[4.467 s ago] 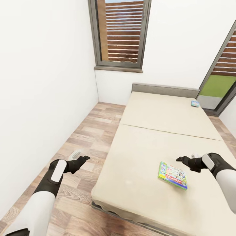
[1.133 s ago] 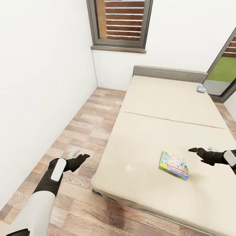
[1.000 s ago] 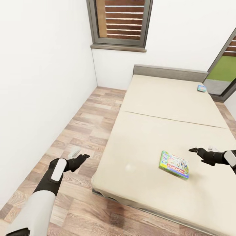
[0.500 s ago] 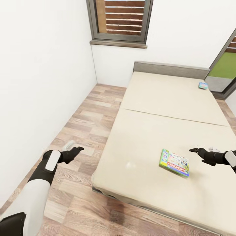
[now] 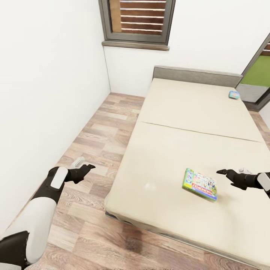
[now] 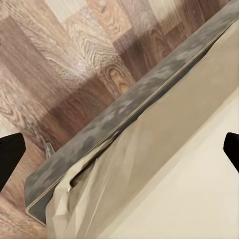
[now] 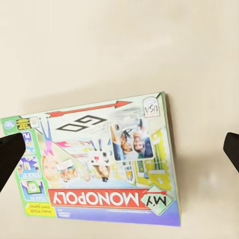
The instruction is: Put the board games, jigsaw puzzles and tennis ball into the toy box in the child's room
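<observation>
Beige mattress is taking up most of the head view: the bed point(image 5: 168, 150) is carrying both board games, the green-edged board game point(image 5: 200, 184) lying flat near its foot and the blue board game point(image 5: 234, 94) sitting far off by the grey headboard point(image 5: 197, 76). Neither is lifted yet, so the collecting is judged to be barely starting (toy box and counter are somewhere else). The right claw point(image 5: 225, 173) is hovering just beside the green-edged game, while the left claw point(image 5: 87, 167) is hanging over the wood floor point(image 5: 97, 131), near the white wall point(image 5: 45, 93).

Left wrist view is looking along the bed's dark frame point(image 6: 124, 119), fingertips point(image 6: 10, 154) standing wide apart, holding nothing.

Right wrist view is showing the green-edged game point(image 7: 99, 164) lying between spread fingertips point(image 7: 11, 154), nothing blocking it.
</observation>
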Available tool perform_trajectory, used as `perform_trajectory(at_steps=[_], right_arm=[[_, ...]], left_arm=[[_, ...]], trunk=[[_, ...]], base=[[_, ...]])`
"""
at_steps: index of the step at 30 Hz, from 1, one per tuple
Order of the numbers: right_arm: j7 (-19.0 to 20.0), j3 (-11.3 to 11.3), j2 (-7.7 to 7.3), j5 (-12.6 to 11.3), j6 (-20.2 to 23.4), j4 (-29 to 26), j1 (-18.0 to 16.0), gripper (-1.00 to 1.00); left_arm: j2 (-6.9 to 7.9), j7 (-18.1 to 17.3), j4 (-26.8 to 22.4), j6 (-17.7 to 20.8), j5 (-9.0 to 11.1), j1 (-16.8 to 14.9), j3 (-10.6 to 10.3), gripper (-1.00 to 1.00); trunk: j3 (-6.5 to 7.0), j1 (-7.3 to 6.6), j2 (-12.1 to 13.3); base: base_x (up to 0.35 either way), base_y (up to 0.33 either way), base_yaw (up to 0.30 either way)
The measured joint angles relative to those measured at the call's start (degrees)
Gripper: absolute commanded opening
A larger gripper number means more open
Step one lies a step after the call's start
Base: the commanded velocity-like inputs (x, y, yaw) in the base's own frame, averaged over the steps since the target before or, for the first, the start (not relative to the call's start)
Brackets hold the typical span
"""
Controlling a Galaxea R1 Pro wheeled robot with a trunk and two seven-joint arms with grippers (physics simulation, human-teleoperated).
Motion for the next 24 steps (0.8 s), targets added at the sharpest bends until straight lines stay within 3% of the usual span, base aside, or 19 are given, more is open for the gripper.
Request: perform_trajectory(at_steps=[24], right_arm=[[0.2, 0.2, -0.21, 0.0, 0.1, -0.2, 0.0, 1.0]], left_arm=[[-1.67, -0.1, 0.5, -0.3, 0.2, 2.4, -0.6, 1.0]], trunk=[[-2.23, 0.0, 0.0]], base=[[0.0, 0.0, 0.0]])
